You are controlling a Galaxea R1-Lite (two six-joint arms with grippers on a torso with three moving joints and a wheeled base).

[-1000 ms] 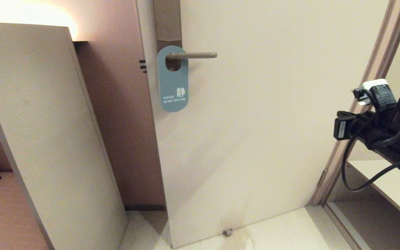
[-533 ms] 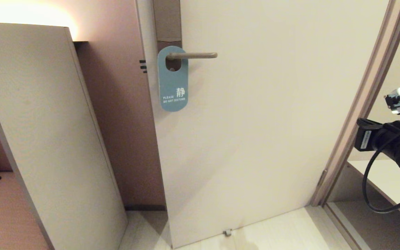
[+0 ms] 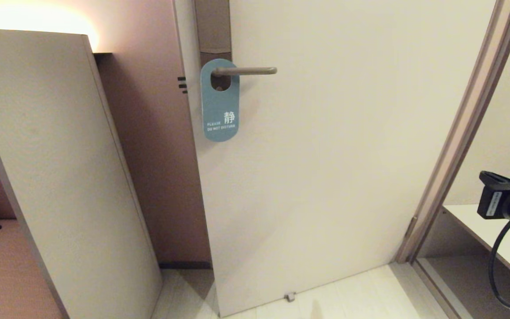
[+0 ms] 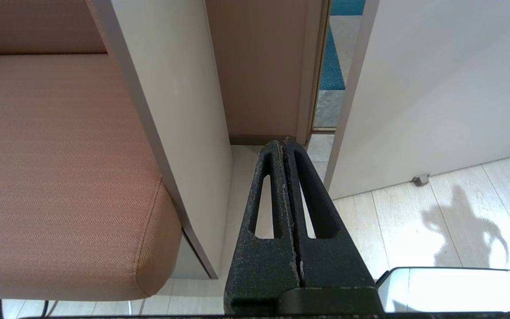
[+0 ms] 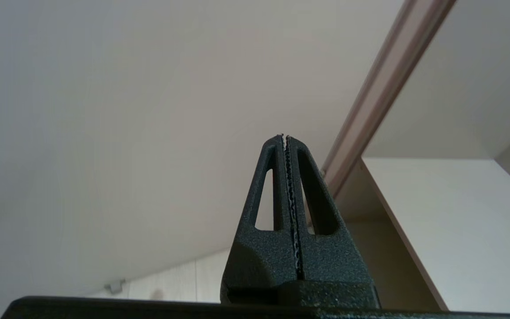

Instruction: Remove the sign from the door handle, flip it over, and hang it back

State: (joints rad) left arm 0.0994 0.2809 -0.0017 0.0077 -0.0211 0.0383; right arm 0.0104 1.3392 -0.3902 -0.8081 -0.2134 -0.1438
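Note:
The sign (image 3: 220, 106) hangs by its oval hole on the door handle (image 3: 248, 70), teal-blue side out with white "PLEASE DO NOT DISTURB" lettering. The handle is a slim grey-beige lever on a tall backplate (image 3: 213, 31). My right arm (image 3: 509, 201) shows only at the far right edge of the head view, well away from the sign. The right gripper (image 5: 285, 136) is shut and empty, pointing at the bare door near the frame. The left gripper (image 4: 283, 142) is shut and empty, low down, aimed at the floor by the door's bottom corner.
The cream door (image 3: 348, 155) stands ajar, with a small stop (image 3: 289, 297) at its foot. A tall beige panel (image 3: 56, 177) and an orange upholstered seat (image 4: 56, 168) are on the left. The door frame (image 3: 458, 133) and a white shelf (image 3: 498, 235) are on the right.
My right arm has pulled back to the right and lower, away from the door, until only its end shows at the edge. The sign and handle stay where they were.

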